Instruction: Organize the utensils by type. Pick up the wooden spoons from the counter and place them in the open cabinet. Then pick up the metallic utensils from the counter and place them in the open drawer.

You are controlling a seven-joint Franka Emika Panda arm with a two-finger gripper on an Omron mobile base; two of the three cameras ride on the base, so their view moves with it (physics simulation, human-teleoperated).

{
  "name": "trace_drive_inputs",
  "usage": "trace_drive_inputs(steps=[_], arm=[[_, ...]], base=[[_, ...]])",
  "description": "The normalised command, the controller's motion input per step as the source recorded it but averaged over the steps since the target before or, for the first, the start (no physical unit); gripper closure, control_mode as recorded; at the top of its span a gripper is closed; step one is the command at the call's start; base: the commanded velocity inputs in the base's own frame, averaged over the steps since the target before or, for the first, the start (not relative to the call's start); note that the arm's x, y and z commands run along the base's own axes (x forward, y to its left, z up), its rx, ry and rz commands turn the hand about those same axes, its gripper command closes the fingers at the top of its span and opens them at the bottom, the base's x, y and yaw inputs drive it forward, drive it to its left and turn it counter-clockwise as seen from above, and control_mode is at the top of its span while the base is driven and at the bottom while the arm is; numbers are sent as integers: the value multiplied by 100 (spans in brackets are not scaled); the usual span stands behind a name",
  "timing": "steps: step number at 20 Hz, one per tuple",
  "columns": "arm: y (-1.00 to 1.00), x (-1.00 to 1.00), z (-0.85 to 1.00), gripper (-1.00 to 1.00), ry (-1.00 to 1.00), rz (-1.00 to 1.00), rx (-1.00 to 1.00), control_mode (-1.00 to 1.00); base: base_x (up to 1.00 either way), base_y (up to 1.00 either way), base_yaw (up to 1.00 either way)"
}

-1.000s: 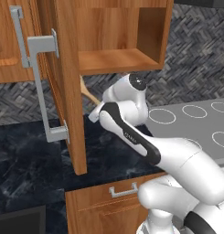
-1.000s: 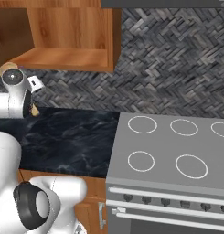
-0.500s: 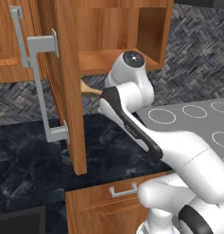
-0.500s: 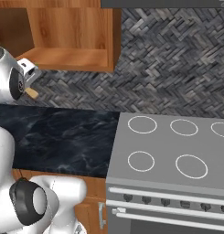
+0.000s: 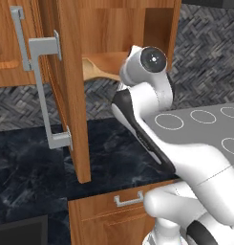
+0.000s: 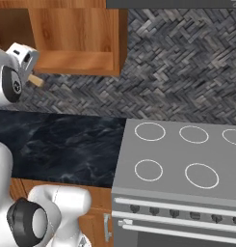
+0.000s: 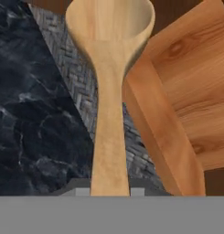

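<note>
My gripper [image 7: 109,189] is shut on the handle of the large tan wooden spoon [image 7: 109,91]. The spoon's broad bowl [image 5: 96,67] is at the level of the open cabinet's [image 5: 123,28] bottom shelf, just right of its swung-out door [image 5: 66,86]. From the right, the hand [image 6: 24,57] is in front of the cabinet's [image 6: 76,34] left part, at shelf level, and the spoon's handle end [image 6: 35,80] sticks out below it. The black counter [image 5: 109,153] lies below. A drawer front with a horizontal silver handle [image 5: 128,198] sits under the counter edge. The metallic utensils are out of view.
A grey stovetop [image 6: 187,159] with ring burners adjoins the counter [image 6: 61,144] on the right. The cabinet door's vertical silver bar handle [image 5: 42,91] juts out on the left. A herringbone backsplash [image 6: 177,72] runs behind.
The arm has lifted the wooden spoon from just above the counter up to the cabinet's shelf level. The grip stays the same.
</note>
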Motion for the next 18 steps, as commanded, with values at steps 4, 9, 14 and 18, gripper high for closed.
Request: trace_drive_inputs(steps=[4,9,14,18], arm=[[-13,26,8,100,-39,3,0,-100],[-17,42,23,100,-24,0,0,-100],[-2,39,48,100,1,1,0,-100],[0,49,32,100,8,20,0,-100]], base=[[0,0,0],[0,0,0],[0,0,0],[0,0,0]])
